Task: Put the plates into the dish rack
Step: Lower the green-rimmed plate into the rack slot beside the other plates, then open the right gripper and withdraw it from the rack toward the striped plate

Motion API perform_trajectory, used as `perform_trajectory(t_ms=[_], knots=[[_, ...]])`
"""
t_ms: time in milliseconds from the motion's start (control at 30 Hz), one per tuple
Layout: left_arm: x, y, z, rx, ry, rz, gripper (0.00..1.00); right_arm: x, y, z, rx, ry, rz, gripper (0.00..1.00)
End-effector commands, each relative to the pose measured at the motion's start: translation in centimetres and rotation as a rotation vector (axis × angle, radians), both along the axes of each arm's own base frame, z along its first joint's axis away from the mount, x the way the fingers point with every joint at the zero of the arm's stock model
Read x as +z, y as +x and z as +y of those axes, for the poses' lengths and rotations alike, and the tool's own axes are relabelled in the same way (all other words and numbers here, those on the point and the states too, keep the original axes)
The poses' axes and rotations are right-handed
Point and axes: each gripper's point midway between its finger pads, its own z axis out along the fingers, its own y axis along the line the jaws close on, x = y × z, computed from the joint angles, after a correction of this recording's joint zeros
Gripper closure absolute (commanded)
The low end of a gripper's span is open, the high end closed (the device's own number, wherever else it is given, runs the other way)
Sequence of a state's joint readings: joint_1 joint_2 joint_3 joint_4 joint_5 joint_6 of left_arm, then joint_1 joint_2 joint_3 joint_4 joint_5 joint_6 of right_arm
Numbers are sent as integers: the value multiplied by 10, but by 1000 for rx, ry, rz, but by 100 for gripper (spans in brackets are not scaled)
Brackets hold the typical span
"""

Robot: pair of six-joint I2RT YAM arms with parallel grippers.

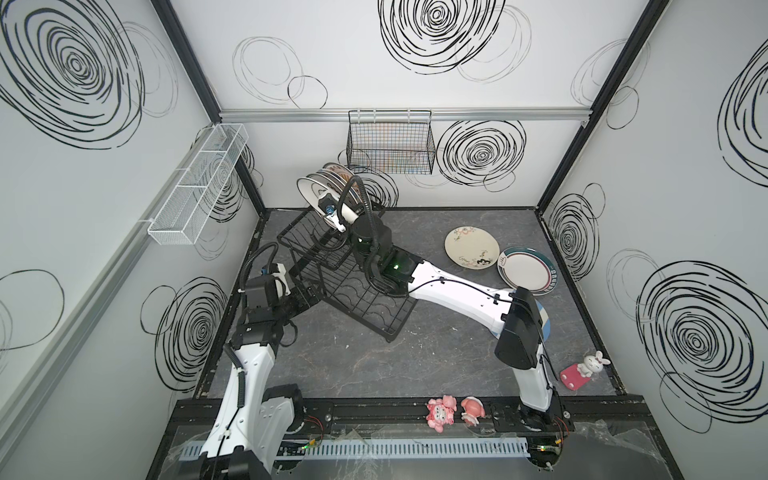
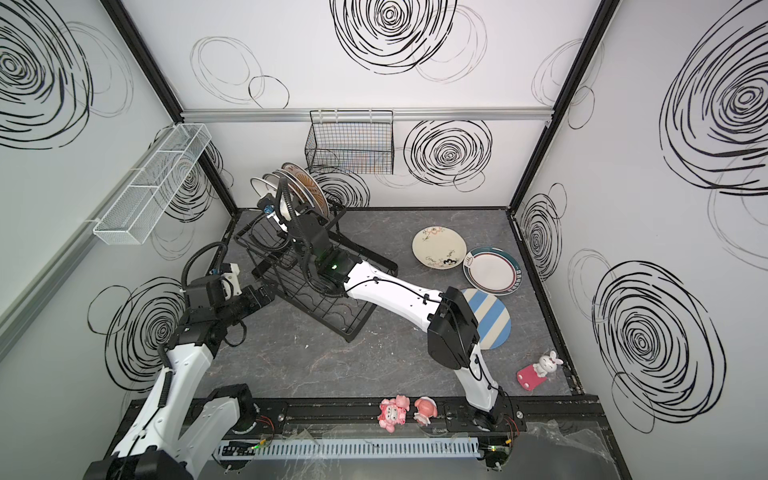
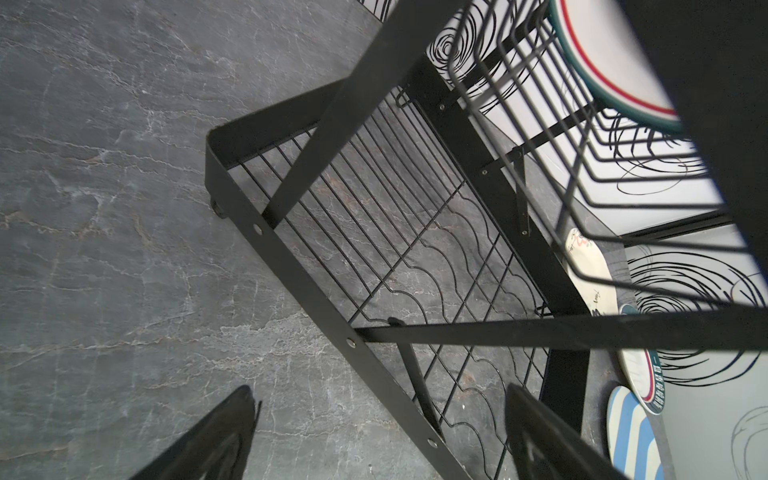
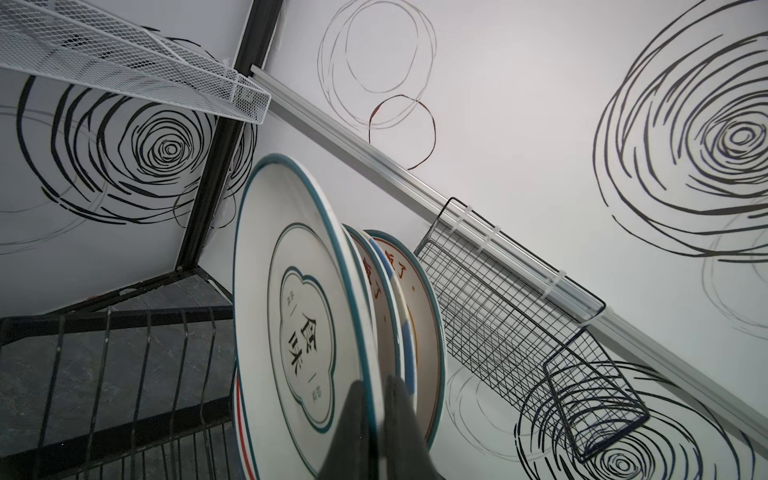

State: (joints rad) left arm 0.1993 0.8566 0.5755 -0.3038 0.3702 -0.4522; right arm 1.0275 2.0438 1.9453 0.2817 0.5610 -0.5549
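On edge in the dish rack [image 2: 365, 254] at ten o'clock: several plates [image 2: 305, 187]. Flat between three and four o'clock: cream plate [image 2: 438, 247], teal-rimmed plate [image 2: 492, 270], striped plate [image 2: 494, 322].

Dish rack [image 1: 386, 320]: set on the table [image 1: 374, 370], left of centre.
Standing plates [image 1: 332, 183]: stood on edge in a row in the rack's upper basket, the foremost plate [image 4: 299, 332] at the row's left end.
Loose plates [image 1: 527, 270]: three laid flat right of the rack, each just beside the next.
Wire basket [image 1: 390, 151]: hung on the back wall.
Mesh basket [image 1: 199, 187]: hung on the left wall.
Figurines [image 1: 440, 411]: two set on the front rail, one at the table's front right.
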Motion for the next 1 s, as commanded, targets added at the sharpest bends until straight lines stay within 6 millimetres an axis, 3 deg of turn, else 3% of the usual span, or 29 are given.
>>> perform_trajectory(t_ms=[0,967], knots=[[15,8,3,-10,21,-64,4,33,1,-22,-58,74,-66,100],[16,9,1,-18,16,-67,4,-5,28,0,-73,42,16,100]])
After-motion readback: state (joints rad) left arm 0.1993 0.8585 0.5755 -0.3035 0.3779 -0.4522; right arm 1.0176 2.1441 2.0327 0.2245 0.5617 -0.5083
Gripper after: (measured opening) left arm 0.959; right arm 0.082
